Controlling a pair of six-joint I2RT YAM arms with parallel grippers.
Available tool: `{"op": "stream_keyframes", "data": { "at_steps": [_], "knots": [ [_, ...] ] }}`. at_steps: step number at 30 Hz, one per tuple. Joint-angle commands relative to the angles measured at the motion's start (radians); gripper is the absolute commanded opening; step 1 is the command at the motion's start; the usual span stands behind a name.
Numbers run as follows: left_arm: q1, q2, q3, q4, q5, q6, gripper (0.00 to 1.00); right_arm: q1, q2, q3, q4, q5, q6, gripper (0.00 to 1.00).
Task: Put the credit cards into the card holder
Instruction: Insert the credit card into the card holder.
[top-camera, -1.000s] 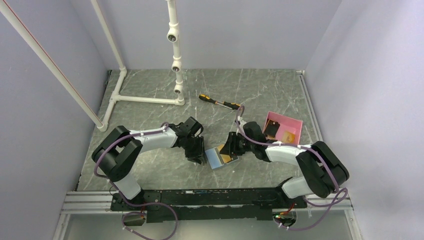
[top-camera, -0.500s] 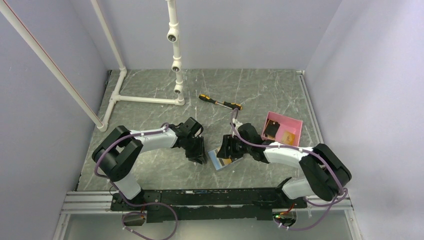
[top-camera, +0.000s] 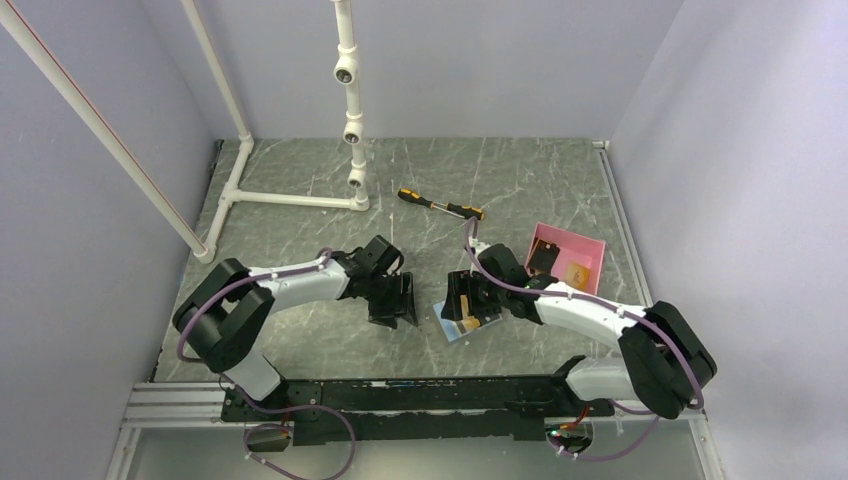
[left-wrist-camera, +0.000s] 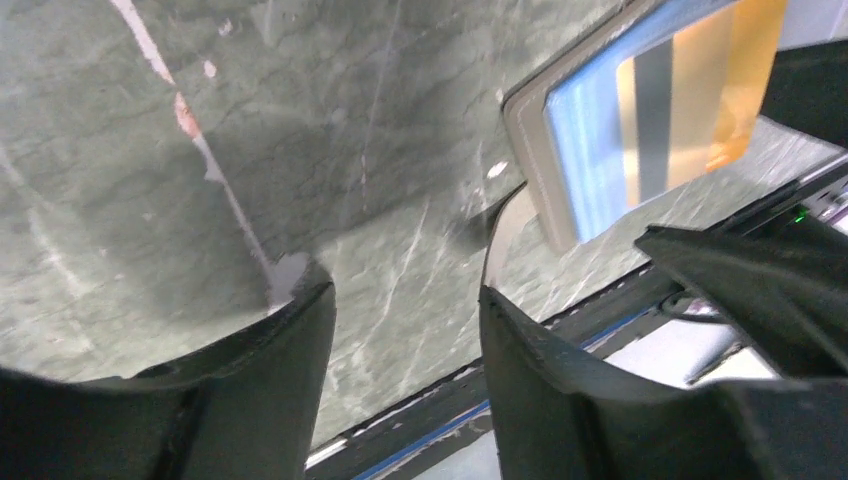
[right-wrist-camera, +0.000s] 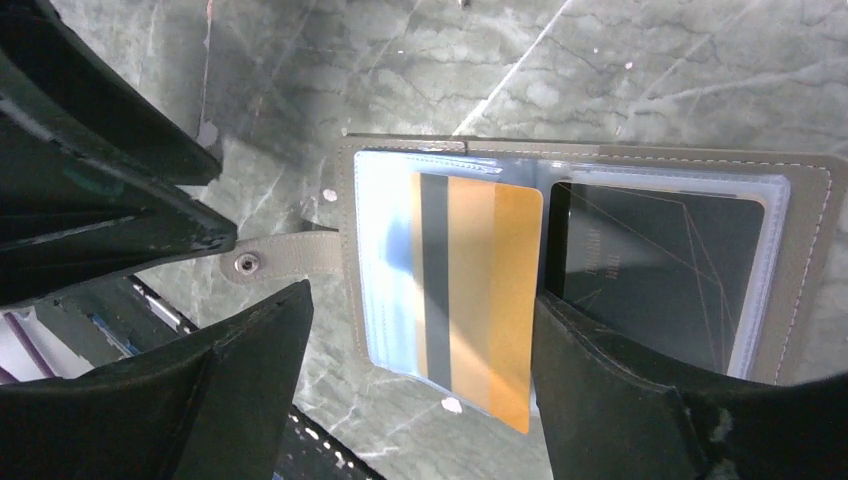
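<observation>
- Directly beneath the right tool (right-wrist-camera: 420, 295) lies the flat grey folding card holder (right-wrist-camera: 800, 200), spread open on the marbled grey-green table (top-camera: 300, 200) with its light blue inside facing up.
- The right tool's fingers (right-wrist-camera: 250, 380) are spread wide, one on each side of the thin orange-brown card with a dark stripe (right-wrist-camera: 490, 290). They pinch nothing.
- That striped card sits in the holder's clear pocket, on the half towards the left tool, and one corner pokes past the pocket's edge.
- A thin black card (right-wrist-camera: 650, 270) fills the other pocket, on the half away from the left tool.
- The holder's grey strap with a metal snap (right-wrist-camera: 270, 262) points at the left tool (left-wrist-camera: 405, 330).
- The left tool is also spread, with only bare table between its fingers; the holder's corner lies just beyond its tips.
- Past the right tool's outer side stands a pink rectangular tray (top-camera: 590, 245) holding a dark card (top-camera: 543, 258) and a tan card (top-camera: 575, 272).
- Farther out from both tools lies a yellow-and-black screwdriver (top-camera: 440, 203).
- Farthest of all rises a white plastic pipe frame (top-camera: 350, 100).
</observation>
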Motion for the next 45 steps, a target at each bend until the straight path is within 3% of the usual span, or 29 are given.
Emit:
{"op": "stream_keyframes", "data": {
  "at_steps": [1, 5, 14, 19, 28, 38, 45],
  "knots": [
    [-0.005, -0.083, -0.041, 0.017, 0.017, 0.016, 0.67, -0.004, -0.048, 0.073, -0.100, 0.005, -0.021, 0.80],
    [-0.006, -0.082, -0.056, 0.120, 0.113, -0.007, 0.75, -0.004, -0.051, 0.104, -0.145, 0.045, -0.024, 0.81],
    [-0.062, -0.002, -0.027, 0.216, 0.173, -0.027, 0.75, -0.005, -0.016, 0.142, -0.220, 0.147, -0.051, 0.80],
    [-0.078, 0.040, -0.005, 0.169, 0.124, -0.024, 0.51, -0.004, -0.036, 0.117, -0.186, 0.094, -0.051, 0.78],
    [-0.079, 0.043, -0.019, 0.144, 0.068, -0.021, 0.41, -0.003, 0.045, 0.057, -0.069, 0.040, -0.046, 0.76],
    [-0.079, 0.050, -0.033, 0.142, 0.040, -0.022, 0.31, 0.007, 0.020, 0.023, 0.104, -0.216, 0.065, 0.75],
    [-0.078, -0.016, -0.025, 0.045, -0.018, 0.007, 0.31, 0.007, -0.075, 0.070, -0.065, -0.057, -0.003, 0.77]
  ]
}}
